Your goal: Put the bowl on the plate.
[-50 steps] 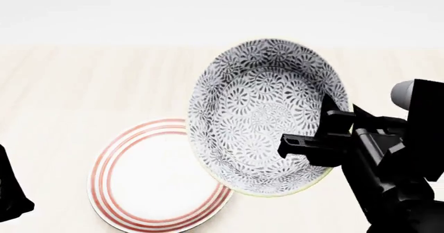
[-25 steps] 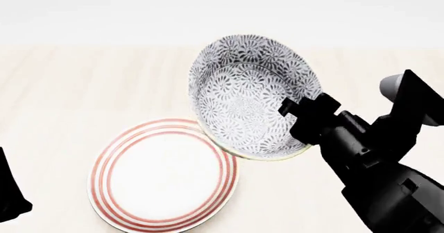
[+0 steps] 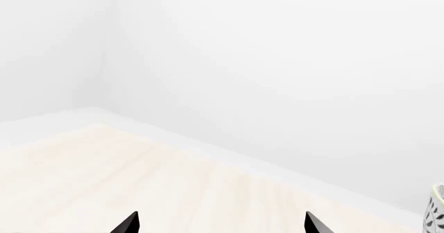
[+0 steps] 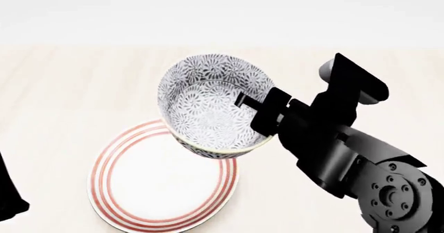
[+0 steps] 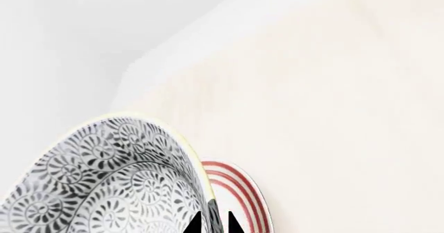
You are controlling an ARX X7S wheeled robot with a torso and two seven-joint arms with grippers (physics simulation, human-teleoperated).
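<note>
Transport step: right gripper has its jaws pinching the rim of the bowl, which hangs tilted in the air over the far edge of the plate on the counter. Left gripper sits idle near the counter edge, jaws spread, holding nothing. Next move, as I read it: shift the bowl toward the plate's centre, level it, lower until it seats, then release.

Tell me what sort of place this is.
Likely a bare simulated tabletop test scene, not a real kitchen: a pale wood-grain table, blank white walls, and only a bowl and a plate.
</note>
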